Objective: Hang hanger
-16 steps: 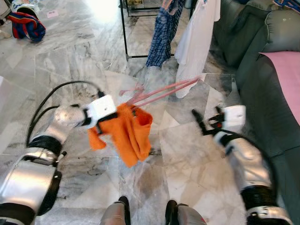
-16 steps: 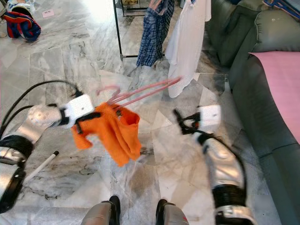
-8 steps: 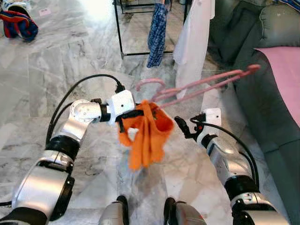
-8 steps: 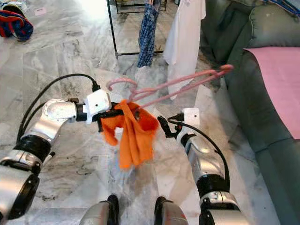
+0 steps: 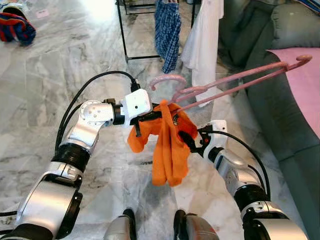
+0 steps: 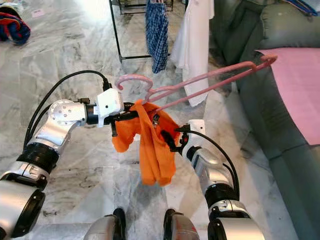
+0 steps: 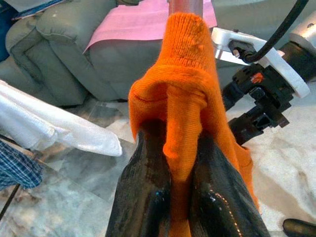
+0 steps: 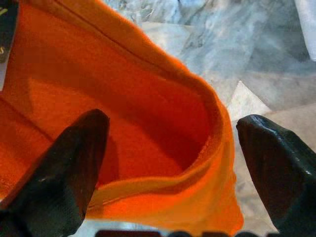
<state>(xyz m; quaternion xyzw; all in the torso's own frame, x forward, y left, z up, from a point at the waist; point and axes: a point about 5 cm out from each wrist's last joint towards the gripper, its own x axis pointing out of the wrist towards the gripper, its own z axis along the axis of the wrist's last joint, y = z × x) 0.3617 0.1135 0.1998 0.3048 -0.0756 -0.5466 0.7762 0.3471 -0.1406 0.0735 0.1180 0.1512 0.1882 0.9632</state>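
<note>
Left gripper clamps my one orange garment on one pink hanger; right gripper, spread wide, reaches just beside it. Beyond: marble floor, apparently two hung clothes, green sofa.

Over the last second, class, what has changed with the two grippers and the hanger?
The right gripper has swung in from the side to the orange garment, fingers open around its edge. The pink hanger has tipped up. The left gripper stays clamped on the garment at the hanger.
</note>
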